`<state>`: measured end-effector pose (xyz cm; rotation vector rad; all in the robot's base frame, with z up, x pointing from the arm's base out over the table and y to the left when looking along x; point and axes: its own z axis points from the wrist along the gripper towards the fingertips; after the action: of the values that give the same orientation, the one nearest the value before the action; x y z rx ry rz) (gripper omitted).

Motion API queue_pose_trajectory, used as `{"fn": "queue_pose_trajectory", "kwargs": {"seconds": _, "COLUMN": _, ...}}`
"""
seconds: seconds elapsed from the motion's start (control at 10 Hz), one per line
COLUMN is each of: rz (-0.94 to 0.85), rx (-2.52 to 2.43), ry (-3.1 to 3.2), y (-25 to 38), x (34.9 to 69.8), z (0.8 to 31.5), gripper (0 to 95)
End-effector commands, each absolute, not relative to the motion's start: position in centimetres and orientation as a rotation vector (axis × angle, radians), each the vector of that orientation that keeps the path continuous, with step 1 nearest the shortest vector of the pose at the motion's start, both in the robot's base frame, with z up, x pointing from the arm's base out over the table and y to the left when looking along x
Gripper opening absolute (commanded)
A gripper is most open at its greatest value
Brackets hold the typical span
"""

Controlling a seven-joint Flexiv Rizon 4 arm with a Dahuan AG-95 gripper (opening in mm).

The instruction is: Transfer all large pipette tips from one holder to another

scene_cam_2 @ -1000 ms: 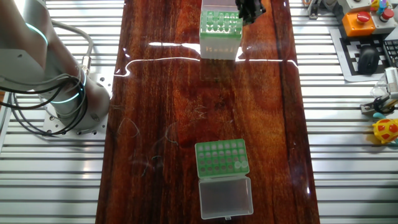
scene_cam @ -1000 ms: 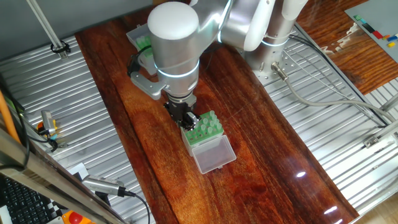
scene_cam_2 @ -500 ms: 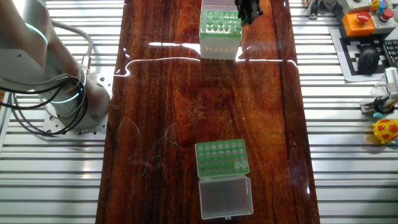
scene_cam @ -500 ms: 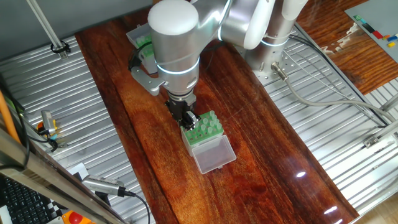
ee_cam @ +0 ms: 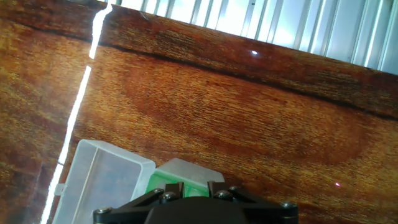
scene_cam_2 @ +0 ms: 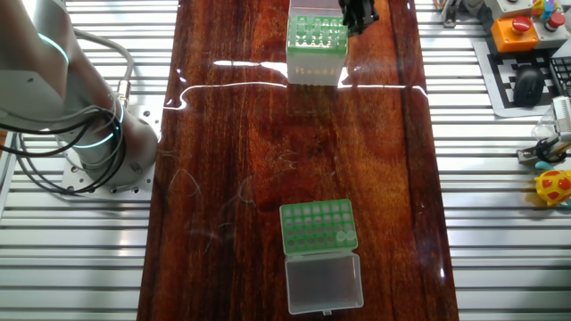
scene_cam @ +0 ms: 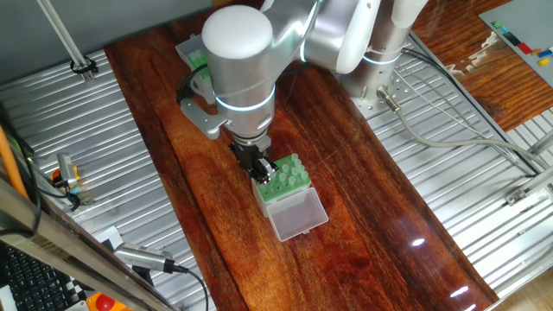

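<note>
My hand (scene_cam: 262, 168) hangs over the far corner of the taller box, its clear lid (scene_cam: 297, 214) flipped open toward the worktop (scene_cam: 363, 225) edge so I can reach the tips. Whether my fingers grip anything, I cannot tell. The taller box (scene_cam_2: 317, 42) stands well apart from the rack.

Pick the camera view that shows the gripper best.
One fixed view: the gripper shows whole below the arm, at the edge of the green-topped holder. The other fixed view crops it at the top; the hand view catches only its dark base.
</note>
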<state>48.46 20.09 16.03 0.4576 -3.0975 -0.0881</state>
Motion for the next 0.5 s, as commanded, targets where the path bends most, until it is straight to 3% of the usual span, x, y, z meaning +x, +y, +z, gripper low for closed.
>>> {"fn": "queue_pose_trajectory", "kwargs": {"seconds": 0.1, "rz": -0.079, "rx": 0.465, "ry": -3.094, "y": 20.01, "x": 48.26, "z": 15.93, "gripper": 19.0}}
{"fn": "queue_pose_trajectory", "kwargs": {"seconds": 0.5, "rz": -0.079, "rx": 0.473, "ry": -3.097, "y": 19.88, "x": 47.85, "z": 15.64, "gripper": 19.0}}
